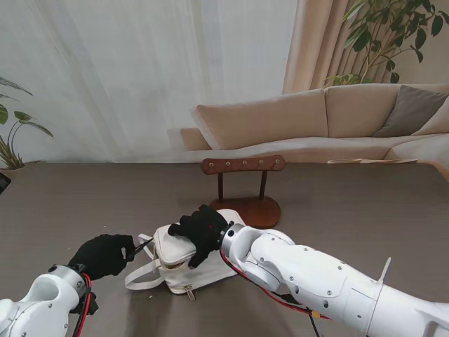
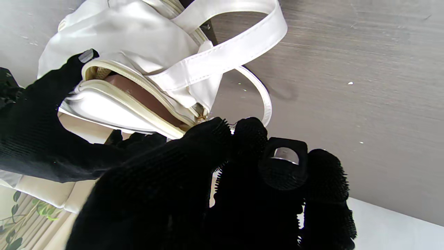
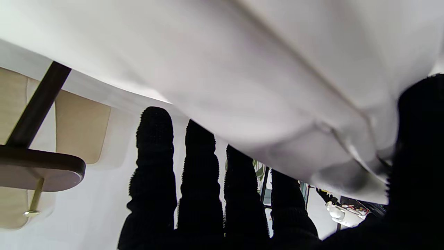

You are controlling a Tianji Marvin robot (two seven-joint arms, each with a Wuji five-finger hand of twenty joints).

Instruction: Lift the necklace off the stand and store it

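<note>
White leather makes up the small bag (image 1: 184, 261) lying low and centre-left in the stand's view, just in front of the wooden stand (image 1: 245, 189); the right hand (image 1: 201, 232) clamps the bag's top, fingers curled over it; the left hand (image 1: 105, 254) pinches at the zip end of the bag's gaping opening; the necklace cannot be made out anywhere; the stand's pegs look bare.

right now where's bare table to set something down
Bare table lies right of the wooden stand, and a wide stretch far left of it. It is crowded nearest me: both hands, left and right, are at the white bag.
</note>
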